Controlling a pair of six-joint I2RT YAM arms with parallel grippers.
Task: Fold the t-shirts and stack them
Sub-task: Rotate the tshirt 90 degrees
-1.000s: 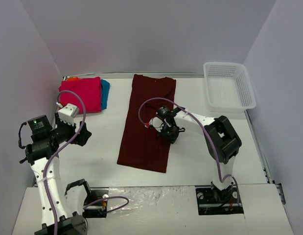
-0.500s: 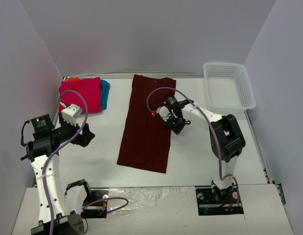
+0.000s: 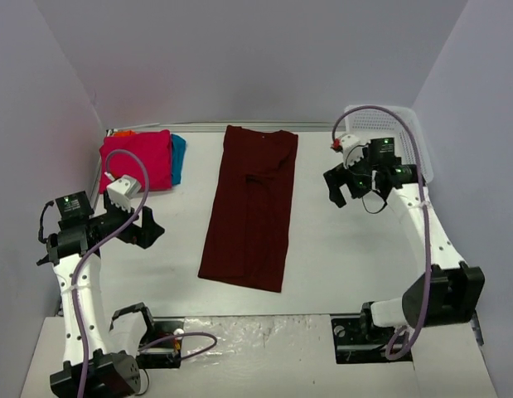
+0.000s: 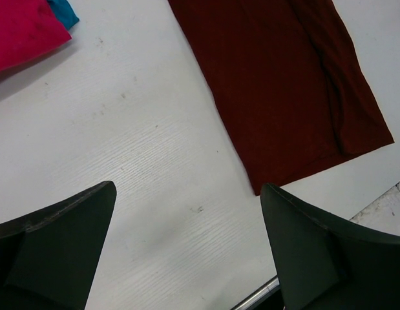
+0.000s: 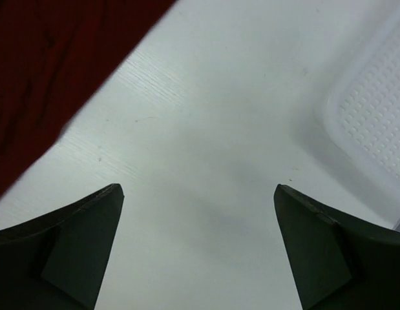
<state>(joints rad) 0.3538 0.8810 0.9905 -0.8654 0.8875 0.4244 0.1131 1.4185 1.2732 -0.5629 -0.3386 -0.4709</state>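
We see the maroon t-shirt (image 3: pixel 249 207) lying flat mid-table as a long narrow strip. Its long axis runs from 12 to 6 o'clock. The collar seems to point toward 12, though the top view is too coarse to be sure. The shirt lies at 3 o'clock of the left gripper (image 3: pixel 148 228) and at 9 o'clock of the right gripper (image 3: pixel 339 184), touching neither. Both grippers are released, fingers spread wide on nothing.

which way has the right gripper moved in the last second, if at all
Yes. The right gripper has left the maroon t-shirt and swung right and toward the table's far edge. It is now beside the white basket, jaws open.
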